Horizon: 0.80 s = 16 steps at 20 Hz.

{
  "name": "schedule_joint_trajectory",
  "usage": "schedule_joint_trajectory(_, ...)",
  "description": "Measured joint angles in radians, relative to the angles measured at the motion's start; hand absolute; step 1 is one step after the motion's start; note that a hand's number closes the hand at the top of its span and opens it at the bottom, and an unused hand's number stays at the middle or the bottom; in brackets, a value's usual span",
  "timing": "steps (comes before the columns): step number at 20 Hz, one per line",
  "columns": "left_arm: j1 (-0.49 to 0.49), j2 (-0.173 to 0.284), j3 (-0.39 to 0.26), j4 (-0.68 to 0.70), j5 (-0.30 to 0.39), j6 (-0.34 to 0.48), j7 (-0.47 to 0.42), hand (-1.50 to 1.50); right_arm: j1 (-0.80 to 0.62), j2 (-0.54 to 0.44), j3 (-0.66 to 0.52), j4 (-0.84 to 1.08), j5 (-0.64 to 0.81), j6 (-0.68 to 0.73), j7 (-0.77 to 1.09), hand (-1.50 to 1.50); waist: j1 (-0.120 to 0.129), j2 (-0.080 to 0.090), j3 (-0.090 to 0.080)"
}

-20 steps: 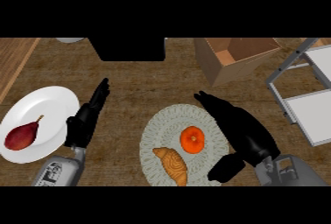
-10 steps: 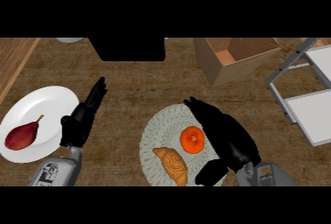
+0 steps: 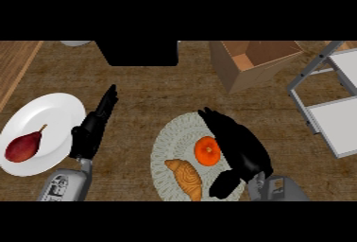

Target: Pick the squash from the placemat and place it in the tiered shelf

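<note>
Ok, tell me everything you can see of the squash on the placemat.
The squash is small, round and bright orange with a darker spot at its middle. It sits on the pale round placemat, just above the croissant and apart from it. The right hand lies right beside it, fingers straight and not curled round it; whether they touch it cannot be told.

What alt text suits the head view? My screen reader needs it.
The right hand, fingers straight, hovers beside an orange squash on a round placemat that also holds a croissant. The left hand rests open near a plate with a red pear.
</note>
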Motion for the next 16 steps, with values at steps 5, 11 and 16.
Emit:
schedule_joint_trajectory(5,0.024,-0.002,0.020,-0.035,-0.007,-0.023,0.015,0.00,0.021,0.019,-0.026,0.023,0.045,0.032,-0.037,-1.50,0.001,0.000,0.000)
schedule_joint_trajectory(11,0.014,-0.018,0.032,-0.051,-0.028,-0.030,0.039,0.00,0.021,0.067,-0.031,0.099,0.122,0.024,-0.074,-1.50,0.001,0.000,0.000)
schedule_joint_trajectory(16,0.019,-0.037,0.029,-0.067,-0.045,-0.034,0.053,0.00,0.013,0.088,-0.048,0.163,0.178,0.007,-0.121,-1.50,0.001,0.000,0.000)
